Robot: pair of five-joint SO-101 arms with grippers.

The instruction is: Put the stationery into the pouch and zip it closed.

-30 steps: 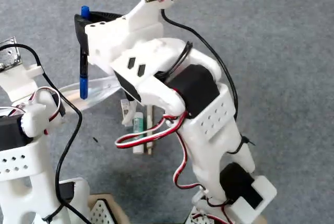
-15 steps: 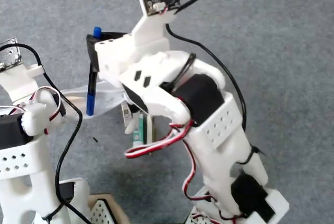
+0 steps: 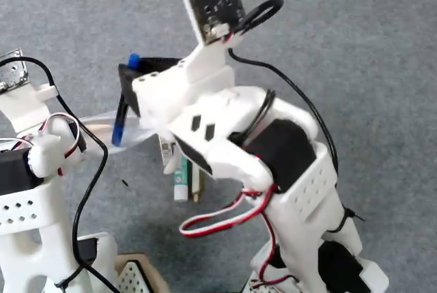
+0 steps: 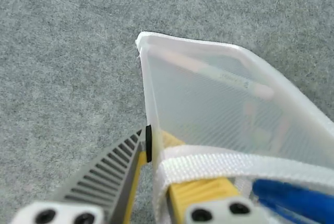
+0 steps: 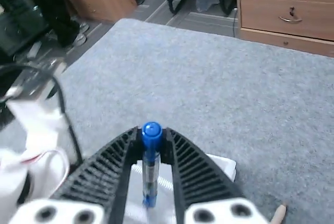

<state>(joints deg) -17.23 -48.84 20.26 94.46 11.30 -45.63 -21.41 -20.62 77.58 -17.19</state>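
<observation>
holding the blue pen point(image 5: 149, 172) upright, the right gripper point(image 5: 154, 140) is clamped on it, tip at the clear pouch point(image 3: 95, 123) mouth, left-centre of the high view. left gripper point(image 4: 155, 145) pinches the pouch edge (a pencil looks already inside). glue stick point(image 3: 179, 178) below centre remains; zipping not yet done.

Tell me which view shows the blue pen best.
The right wrist view: the blue pen sits clamped in the right gripper, cap and barrel plain. The high view shows its cap and lower barrel, the middle hidden by the arm. The left wrist view shows a blue stretch by the pouch, probably the pen.
</observation>
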